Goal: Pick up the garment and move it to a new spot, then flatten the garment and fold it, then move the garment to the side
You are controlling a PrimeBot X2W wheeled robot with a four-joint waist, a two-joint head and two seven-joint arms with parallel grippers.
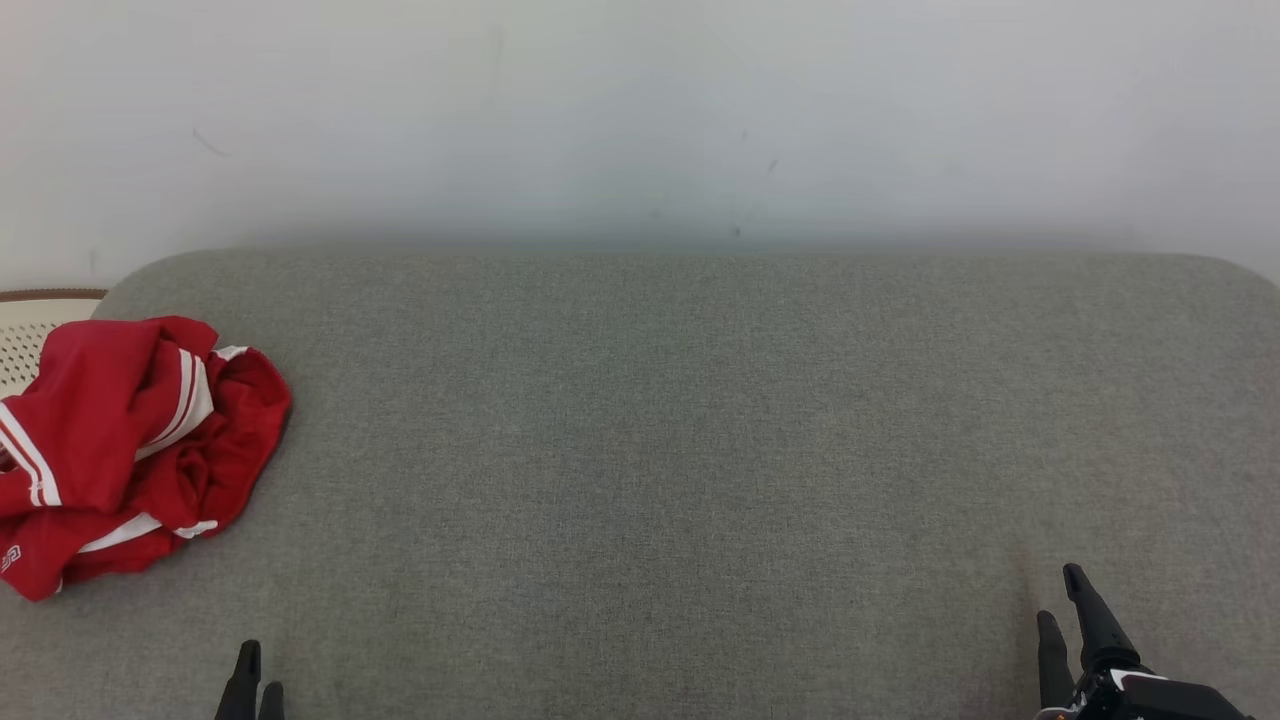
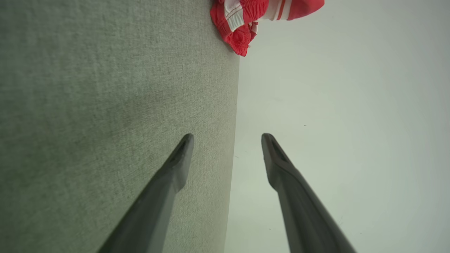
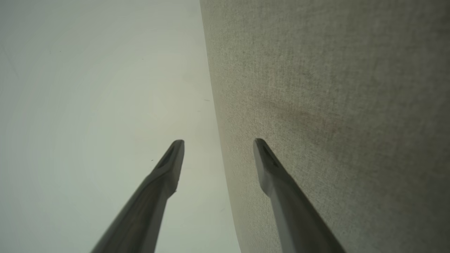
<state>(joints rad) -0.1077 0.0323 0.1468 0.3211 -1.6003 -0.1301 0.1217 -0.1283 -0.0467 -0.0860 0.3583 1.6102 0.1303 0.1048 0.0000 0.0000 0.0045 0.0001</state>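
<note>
The garment (image 1: 130, 450) is a red piece with white stripes, lying crumpled at the far left of the grey upholstered surface (image 1: 650, 450). In the left wrist view the garment (image 2: 260, 14) shows at the top edge, well beyond the fingertips. My left gripper (image 1: 258, 675) is at the bottom left, below the garment and apart from it; its fingers stand open with nothing between them (image 2: 227, 135). At the bottom right, far from the garment, my right gripper (image 1: 1058, 595) has its fingers spread and empty (image 3: 218, 140).
A pale wall (image 1: 640, 120) rises right behind the grey surface. A cream perforated object with a brown rim (image 1: 30, 325) sits at the far left, partly behind the garment. The grey surface has rounded back corners.
</note>
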